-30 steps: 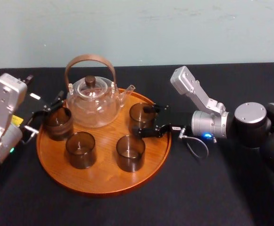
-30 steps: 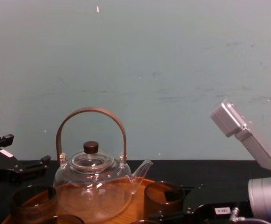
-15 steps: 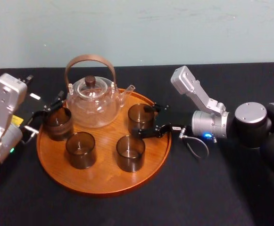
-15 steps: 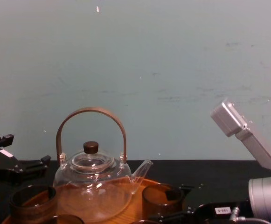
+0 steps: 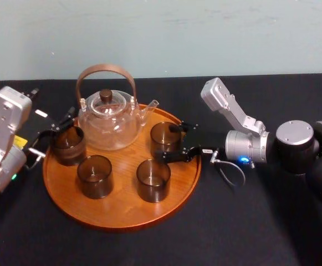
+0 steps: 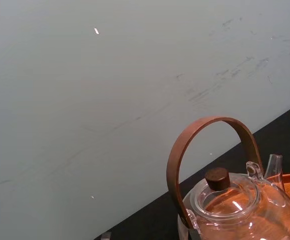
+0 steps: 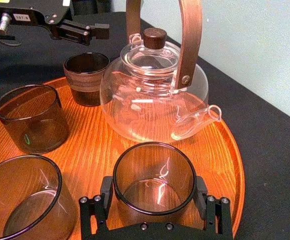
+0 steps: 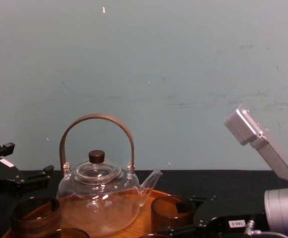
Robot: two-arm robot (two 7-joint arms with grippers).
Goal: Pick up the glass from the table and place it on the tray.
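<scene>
My right arm reaches in low from the right across the black desk [image 5: 249, 221], and my right gripper [image 5: 172, 142] lies level, its 2 fingers open on either side of the glass [image 5: 165, 136]. The glass is upright inside the rim at the back right of the tray [image 5: 122, 213], just beside the spout of the glass teapot [image 5: 108, 122]. 3 more glasses [image 5: 153, 180] [image 5: 94, 176] [image 5: 67, 145] share the tray, and my left gripper [image 5: 52, 134] sits at its left edge by the leftmost.
</scene>
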